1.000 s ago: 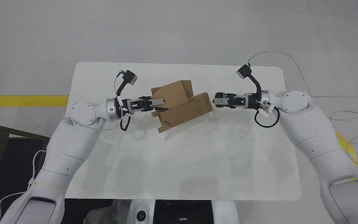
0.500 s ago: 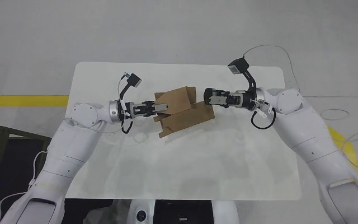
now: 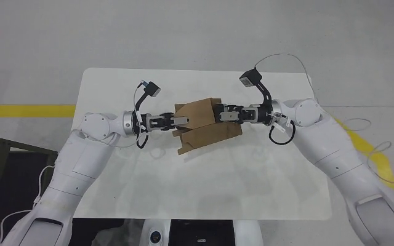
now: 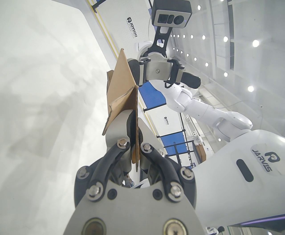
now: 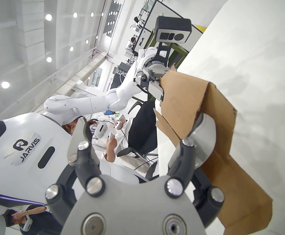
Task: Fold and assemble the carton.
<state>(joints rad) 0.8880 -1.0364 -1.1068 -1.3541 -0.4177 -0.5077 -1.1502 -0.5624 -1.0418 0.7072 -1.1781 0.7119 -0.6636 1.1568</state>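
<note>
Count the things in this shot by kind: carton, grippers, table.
Carton: 1
Grippers: 2 (left gripper, right gripper)
Table: 1
Total: 4

Dark lettering beside a small logo stands on two white wall panels in the room behind.

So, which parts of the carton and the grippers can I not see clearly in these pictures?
- Top view: the carton's upper panels hide its inside and underside.
- Left wrist view: the left gripper is shut on the carton, seen edge-on; its near panel hides the far ones.
- Right wrist view: whether the open right gripper presses the carton cannot be told.
</note>
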